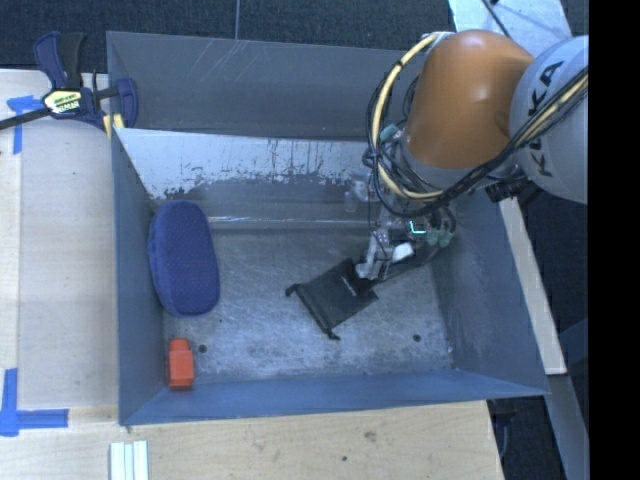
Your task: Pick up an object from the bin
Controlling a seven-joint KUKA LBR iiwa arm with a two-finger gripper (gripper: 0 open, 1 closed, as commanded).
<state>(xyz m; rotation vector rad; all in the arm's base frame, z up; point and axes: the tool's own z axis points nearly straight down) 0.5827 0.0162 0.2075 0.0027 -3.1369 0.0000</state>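
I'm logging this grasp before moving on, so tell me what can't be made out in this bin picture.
Camera view:
- Whether the gripper grips the black flat object: their meeting point is dark and tiny.
- That object's upper-right end: covered by the gripper.
- The right rear corner of the bin: hidden by the arm's orange cover.
- What the small orange block is: too small.

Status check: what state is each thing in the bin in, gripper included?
Gripper: down in the bin, right of centre.
Black piece: lying mid-floor, its upper-right end under the gripper.
Blue pouch: lying by the left wall, untouched.
Orange block: front-left corner, apart from the pouch.
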